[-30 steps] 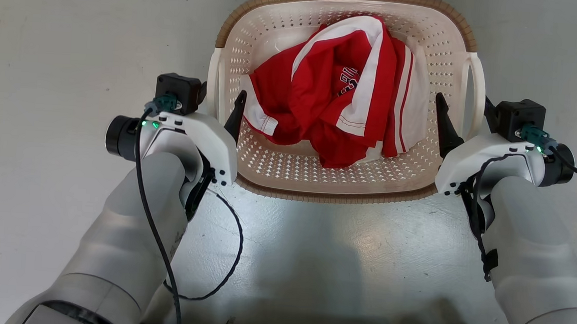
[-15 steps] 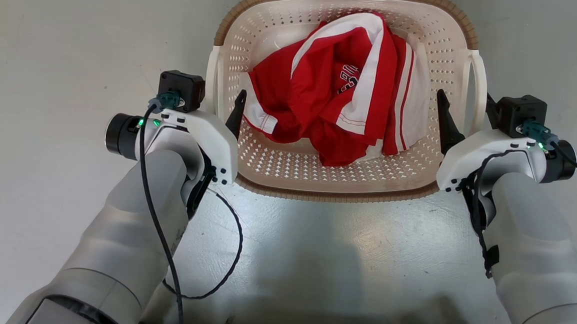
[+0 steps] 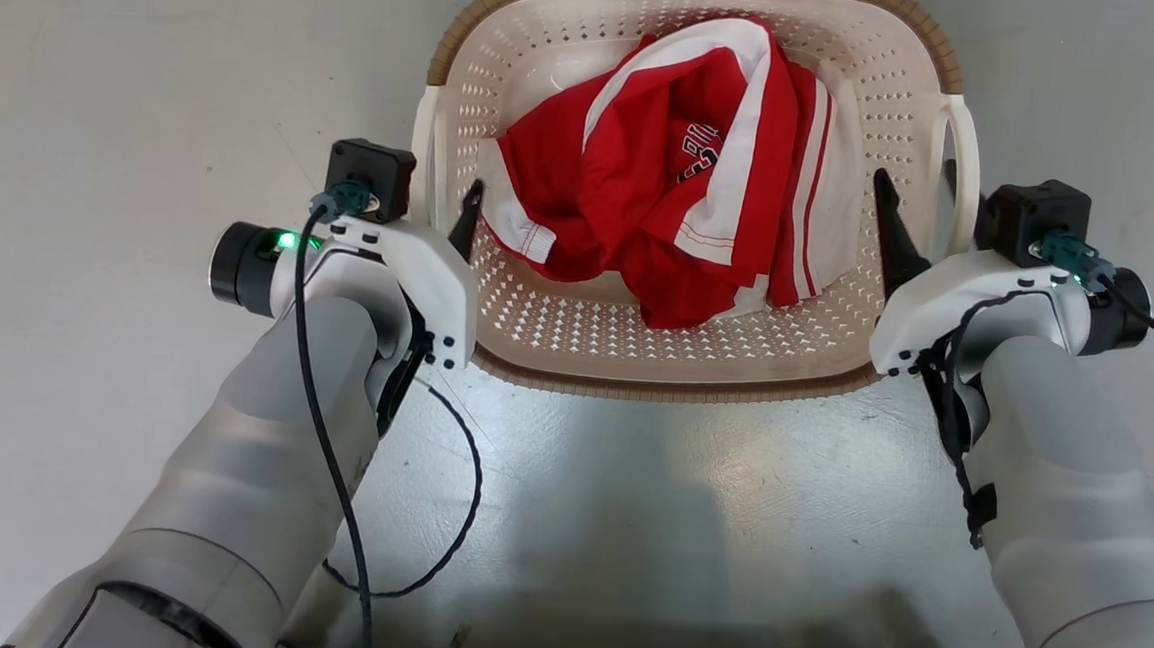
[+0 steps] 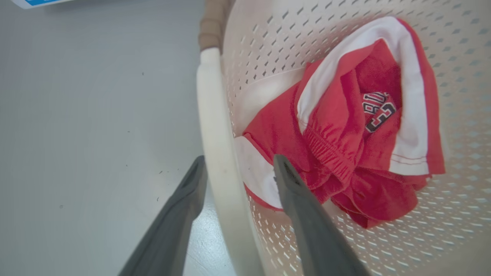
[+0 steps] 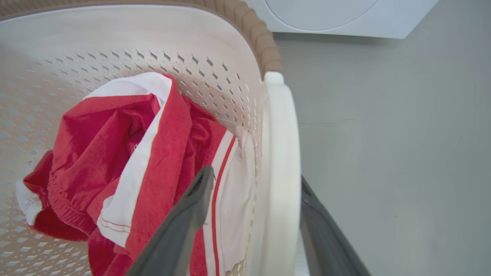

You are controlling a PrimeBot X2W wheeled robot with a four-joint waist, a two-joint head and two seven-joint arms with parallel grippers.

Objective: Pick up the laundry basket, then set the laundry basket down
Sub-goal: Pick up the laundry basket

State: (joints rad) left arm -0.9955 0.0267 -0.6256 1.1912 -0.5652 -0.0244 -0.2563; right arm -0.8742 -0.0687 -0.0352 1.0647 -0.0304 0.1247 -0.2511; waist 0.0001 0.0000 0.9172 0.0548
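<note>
The cream perforated laundry basket (image 3: 673, 390) with its brown rim stands on the grey floor straight ahead, holding a crumpled red and white garment (image 3: 665, 199). My left gripper (image 3: 440, 190) straddles the white left handle (image 4: 215, 126), one finger outside and one inside the basket, with a gap beside the inner finger. My right gripper (image 3: 915, 174) straddles the white right handle (image 5: 282, 153) the same way. Its outer finger lies against the handle and its inner finger (image 5: 191, 207) stands apart over the cloth. Both grippers are open around the handles.
A white washing machine (image 5: 326, 15) stands on the floor beyond the basket's right side. A blue and white edge (image 4: 38, 2) shows far off on the left. A loose black cable (image 3: 466, 498) hangs from my left arm. Bare grey floor surrounds the basket.
The basket and both grippers have drifted slightly up the head view, and the basket looks a little larger. The right outer finger now peeks out by the handle.
</note>
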